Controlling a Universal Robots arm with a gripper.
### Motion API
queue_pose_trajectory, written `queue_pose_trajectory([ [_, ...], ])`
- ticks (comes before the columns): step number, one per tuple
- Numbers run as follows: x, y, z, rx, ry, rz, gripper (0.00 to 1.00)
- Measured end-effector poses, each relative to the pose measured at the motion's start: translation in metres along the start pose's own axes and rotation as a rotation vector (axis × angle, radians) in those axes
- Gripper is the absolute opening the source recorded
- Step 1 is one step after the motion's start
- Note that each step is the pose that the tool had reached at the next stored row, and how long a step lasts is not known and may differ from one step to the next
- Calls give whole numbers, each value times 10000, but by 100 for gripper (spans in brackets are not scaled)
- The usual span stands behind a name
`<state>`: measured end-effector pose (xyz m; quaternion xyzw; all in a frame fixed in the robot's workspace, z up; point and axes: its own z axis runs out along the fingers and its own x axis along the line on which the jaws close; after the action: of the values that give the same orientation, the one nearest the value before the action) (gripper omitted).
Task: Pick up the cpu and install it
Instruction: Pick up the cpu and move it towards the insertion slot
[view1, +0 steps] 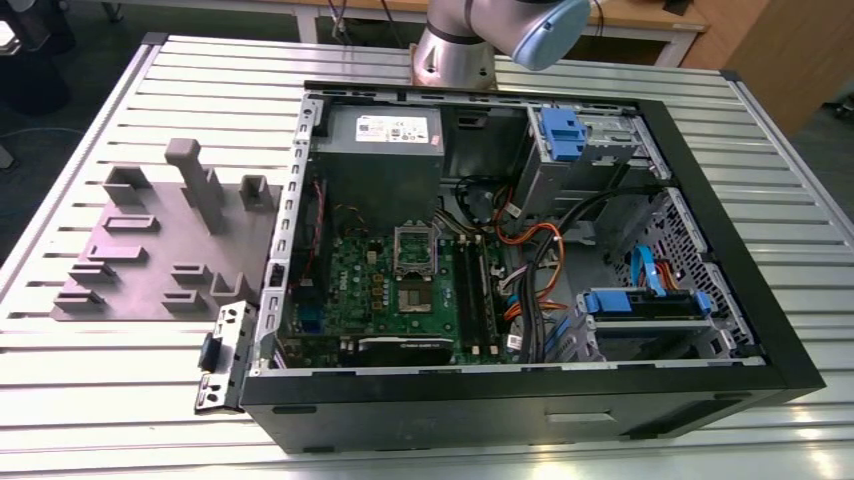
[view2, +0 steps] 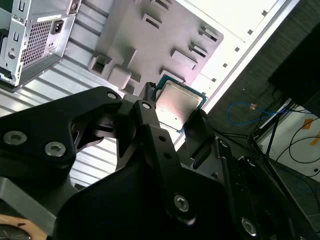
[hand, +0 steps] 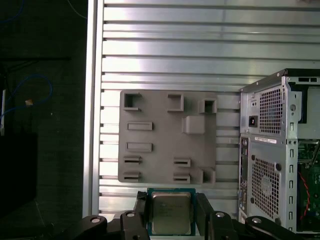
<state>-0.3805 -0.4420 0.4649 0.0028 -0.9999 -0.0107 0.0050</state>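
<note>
Gripper (hand: 172, 201) is clamping the cpu (hand: 171, 216) between its two fingers, metal top showing in both wrist views, above the ribbed tabletop (hand: 165, 50). Grey fixture plate (hand: 160, 135) is lying just beyond the gripper. Open computer case (hand: 270, 150) is sitting off to one side, housing the green motherboard (view1: 387, 290).

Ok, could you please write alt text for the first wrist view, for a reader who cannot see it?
The end effector grips the cpu, a square silver chip, above a slatted metal table. On the table lies a grey fixture plate with raised blocks, next to a computer case.
</note>
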Motion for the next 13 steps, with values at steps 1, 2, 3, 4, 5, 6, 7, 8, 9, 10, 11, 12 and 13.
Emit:
queue_pose_trajectory([
  [1,1,-11,0,-1,-1,2,47],
  [2,1,-17,0,0,0,2,47],
  [3,1,-17,0,0,0,2,47],
  [4,1,-17,0,-1,-1,3,47],
  [5,1,-18,0,-1,-1,3,47],
  [6,1,-18,0,0,-1,2,47],
  [7,1,-18,0,-1,-1,2,47],
  [8,1,-19,0,-1,-1,2,47],
  [9,1,-19,0,0,-1,1,47],
  [10,1,-19,0,0,0,2,47],
  [11,1,-19,0,-1,-1,2,47],
  [12,1,-19,0,-1,-1,2,47],
  [13,1,-19,0,0,0,1,47],
])
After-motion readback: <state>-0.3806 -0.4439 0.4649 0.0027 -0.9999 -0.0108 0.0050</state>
